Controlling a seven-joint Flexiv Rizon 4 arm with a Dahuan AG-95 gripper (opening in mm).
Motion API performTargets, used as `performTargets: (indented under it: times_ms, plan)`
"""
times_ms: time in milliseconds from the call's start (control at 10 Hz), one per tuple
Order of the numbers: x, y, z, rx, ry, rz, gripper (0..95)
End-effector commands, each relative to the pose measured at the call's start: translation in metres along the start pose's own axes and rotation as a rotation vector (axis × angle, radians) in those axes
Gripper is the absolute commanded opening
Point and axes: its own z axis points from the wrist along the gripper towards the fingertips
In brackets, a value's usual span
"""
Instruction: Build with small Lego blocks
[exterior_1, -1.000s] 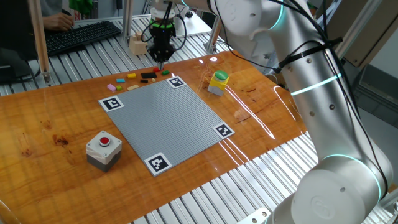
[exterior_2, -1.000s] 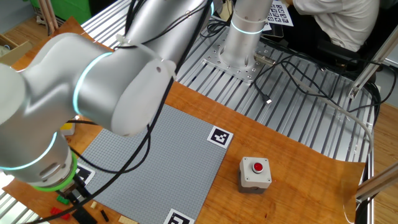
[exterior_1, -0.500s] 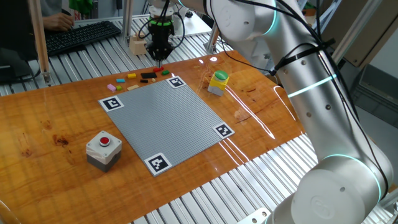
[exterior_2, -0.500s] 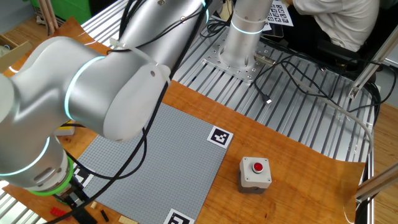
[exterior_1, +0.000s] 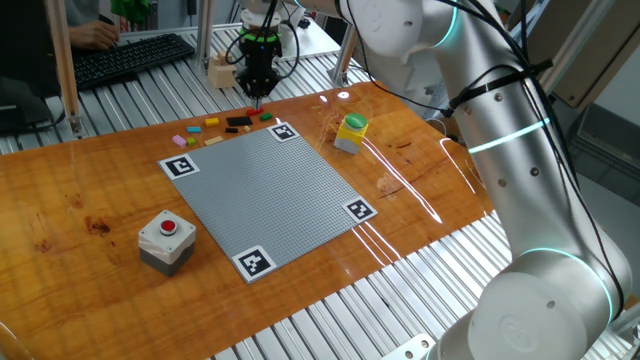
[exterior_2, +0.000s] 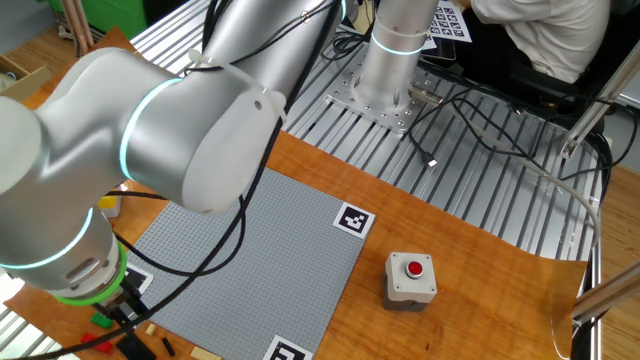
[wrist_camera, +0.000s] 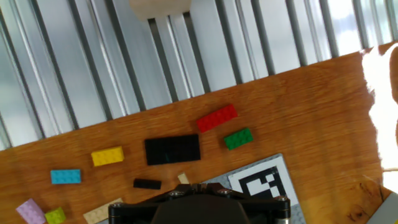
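The gripper (exterior_1: 258, 96) is squeezed shut and seems to hold nothing, though its tips are hard to see. It hangs over the small Lego blocks (wrist_camera: 172, 149) by the far edge of the grey baseplate (exterior_1: 270, 190). I think it is choosing a block. Next it must open, drop down and pinch one.

A: What's the bench like?

B: Orange wood tabletop (exterior_1: 420, 170), glossy w/ glare streaks, on a slatted aluminium frame (exterior_1: 330, 320).

A: Beyond the far edge?

B: Black keyboard (exterior_1: 125, 55) on the slats. In the other fixed view, black cables (exterior_2: 480, 120) trail over the slats; wood floor at the top left corner.
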Motion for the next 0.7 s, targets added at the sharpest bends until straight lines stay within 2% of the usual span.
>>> performTargets:
  times_ms: [100,500,700]
  plan:
    - [-0.004,0.003,-0.005,-0.008,0.018,0.005,0.0]
    - [0.012,0.002,-0.012,-0.014,0.022,0.015,0.0]
    - [0.014,0.002,-0.013,-0.019,0.022,0.019,0.0]
